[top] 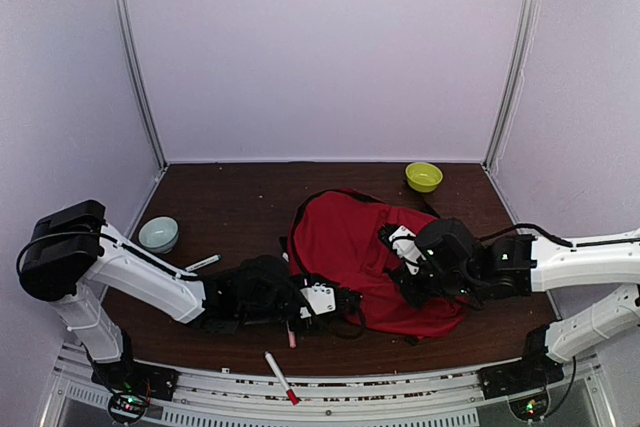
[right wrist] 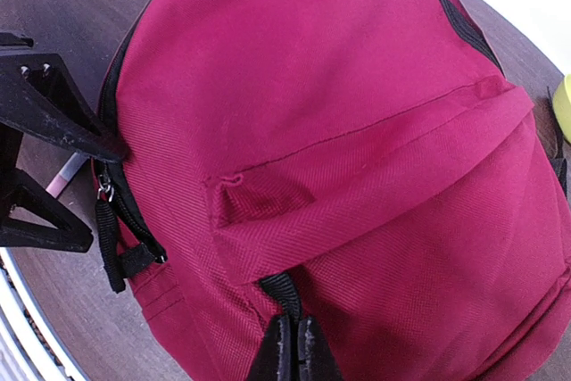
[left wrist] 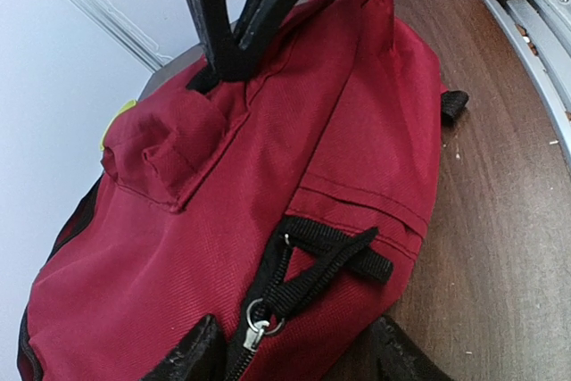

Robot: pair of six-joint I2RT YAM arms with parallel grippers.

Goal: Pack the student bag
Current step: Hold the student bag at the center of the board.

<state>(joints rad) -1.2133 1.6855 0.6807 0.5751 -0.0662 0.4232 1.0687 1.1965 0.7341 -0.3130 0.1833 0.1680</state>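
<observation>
The red student bag [top: 345,242] lies flat in the middle of the table. My left gripper [top: 345,305] is at its near-left corner. In the left wrist view it [left wrist: 294,363] is open, and its fingers [left wrist: 192,359] straddle the main zipper's slider [left wrist: 254,320] and black strap pull [left wrist: 330,265] without gripping them. My right gripper [top: 402,277] is over the bag's right side. In the right wrist view it [right wrist: 294,345] is shut on the black pull tab [right wrist: 284,290] of the front pocket. The bag's zippers look closed.
A yellow-green bowl [top: 423,176] stands at the back right. A pale blue bowl [top: 158,234] and a white marker [top: 202,263] lie at the left. A red-tipped pen [top: 281,378] lies at the near edge. A pink pen [right wrist: 67,176] lies by the bag.
</observation>
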